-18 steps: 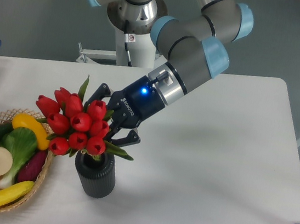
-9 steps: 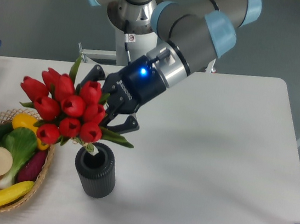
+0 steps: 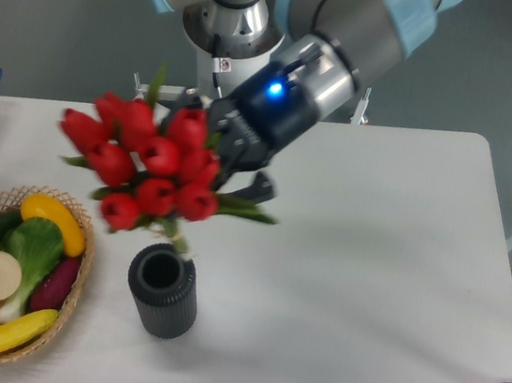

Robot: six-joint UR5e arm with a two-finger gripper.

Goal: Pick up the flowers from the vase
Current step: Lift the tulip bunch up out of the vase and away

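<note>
Since a moment ago the bunch of red tulip buds with green leaves [image 3: 151,164] has come up and out, so its short stem end now hangs just above the round mouth of the dark grey ribbed cylindrical vase [image 3: 164,290]. It's a bit motion-blurred. The wide white desk [image 3: 369,263] carries everything. About ten buds cluster tight, and the bunch tilts: blooms toward upper left, stems pointing down and right at the vase. The black two-finger hand [image 3: 240,166] is clamped on the bunch from the right. A woven wicker basket of fruit and vegetables [image 3: 9,277] sits left of the vase.
</note>
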